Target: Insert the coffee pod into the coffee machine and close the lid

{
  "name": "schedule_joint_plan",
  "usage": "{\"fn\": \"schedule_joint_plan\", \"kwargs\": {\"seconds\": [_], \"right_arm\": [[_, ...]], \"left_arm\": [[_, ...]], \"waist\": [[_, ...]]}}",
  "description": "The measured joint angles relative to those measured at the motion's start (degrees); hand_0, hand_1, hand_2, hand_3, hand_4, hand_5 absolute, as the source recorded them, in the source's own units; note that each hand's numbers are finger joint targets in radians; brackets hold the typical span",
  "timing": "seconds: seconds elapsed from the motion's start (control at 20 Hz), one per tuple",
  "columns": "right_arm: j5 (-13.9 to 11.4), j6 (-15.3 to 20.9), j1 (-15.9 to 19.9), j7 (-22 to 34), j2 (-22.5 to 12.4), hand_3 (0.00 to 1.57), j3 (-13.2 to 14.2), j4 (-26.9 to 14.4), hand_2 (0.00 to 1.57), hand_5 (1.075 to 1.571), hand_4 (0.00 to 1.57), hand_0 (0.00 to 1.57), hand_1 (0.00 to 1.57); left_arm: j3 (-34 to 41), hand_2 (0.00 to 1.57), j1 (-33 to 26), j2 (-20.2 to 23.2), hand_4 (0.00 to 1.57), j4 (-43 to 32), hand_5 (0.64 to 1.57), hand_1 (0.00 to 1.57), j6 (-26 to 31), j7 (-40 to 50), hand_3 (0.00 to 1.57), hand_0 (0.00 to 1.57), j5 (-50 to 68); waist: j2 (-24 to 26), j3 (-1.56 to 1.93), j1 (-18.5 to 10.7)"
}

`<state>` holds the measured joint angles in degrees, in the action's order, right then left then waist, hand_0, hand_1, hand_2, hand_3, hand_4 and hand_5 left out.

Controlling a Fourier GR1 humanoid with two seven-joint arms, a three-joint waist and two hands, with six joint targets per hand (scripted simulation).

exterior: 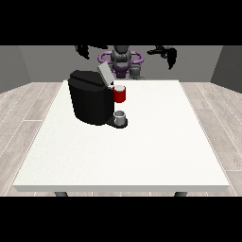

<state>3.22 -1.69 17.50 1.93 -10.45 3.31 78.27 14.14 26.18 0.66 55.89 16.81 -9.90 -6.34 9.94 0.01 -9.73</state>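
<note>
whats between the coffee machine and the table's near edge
Nothing: in the front view, the white table is bare from the coffee machine, with the grey thing at its base, to the near edge.

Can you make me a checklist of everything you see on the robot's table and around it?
Surface: white table, mostly bare.
Job's things: black coffee machine at the view's left, lid up; a red thing at the machine; a grey thing on its base.
Clutter: nothing seen.
Robot hands: robot hand at the view's left and robot hand at the view's right both raised behind the table, holding nothing.
Cables: nothing seen.
Surroundings: wooden floor, grey walls.
</note>
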Motion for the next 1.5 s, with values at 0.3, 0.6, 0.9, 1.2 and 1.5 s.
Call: {"fn": "schedule_joint_plan", "kwargs": {"seconds": [0.3, 0.6, 0.9, 1.2, 1.5], "right_arm": [[0.47, -0.44, 3.10, -0.38, 0.75, 0.00, 1.03, -4.15, 0.00, 1.571, 0.00, 0.00, 0.00], [0.50, -1.61, 6.53, -3.40, 0.24, 0.00, 2.57, -9.29, 0.00, 1.571, 0.00, 0.00, 0.00], [-0.93, -1.80, 11.44, -3.12, 0.43, 0.00, 1.84, -11.89, 0.00, 1.571, 0.00, 0.00, 0.00], [-2.30, -2.10, 14.82, -5.10, 0.40, 0.00, 1.90, -14.89, 0.00, 1.571, 0.00, 0.00, 0.00], [-3.27, -2.08, 17.40, -6.81, 0.41, 0.00, 2.05, -16.50, 0.00, 1.571, 0.00, 0.00, 0.00]], "left_arm": [[-1.58, 0.00, -3.61, -0.13, 0.00, 7.94, 1.571, 0.00, -1.08, 3.78, 0.00, 0.00, 3.02], [-3.83, 0.00, -7.59, 0.48, 0.00, 16.08, 1.571, 0.00, -2.16, 6.59, 0.00, 0.00, 5.37], [-4.42, 0.00, -9.70, 1.48, 0.00, 20.08, 1.571, 0.00, -3.68, 7.22, 0.00, 0.00, 5.91], [-4.47, 0.00, -11.44, 3.17, 0.00, 23.26, 1.571, 0.00, -3.74, 7.20, 0.00, 0.00, 7.09], [-4.59, 0.00, -11.54, 3.58, 0.00, 24.31, 1.571, 0.00, -4.98, 6.73, 0.00, 0.00, 7.47]], "waist": [[-3.20, 0.00, -0.11], [-6.54, 0.01, 0.11], [-9.32, 0.00, 1.48], [-11.24, -0.08, 1.87], [-12.78, -0.38, 2.50]]}}
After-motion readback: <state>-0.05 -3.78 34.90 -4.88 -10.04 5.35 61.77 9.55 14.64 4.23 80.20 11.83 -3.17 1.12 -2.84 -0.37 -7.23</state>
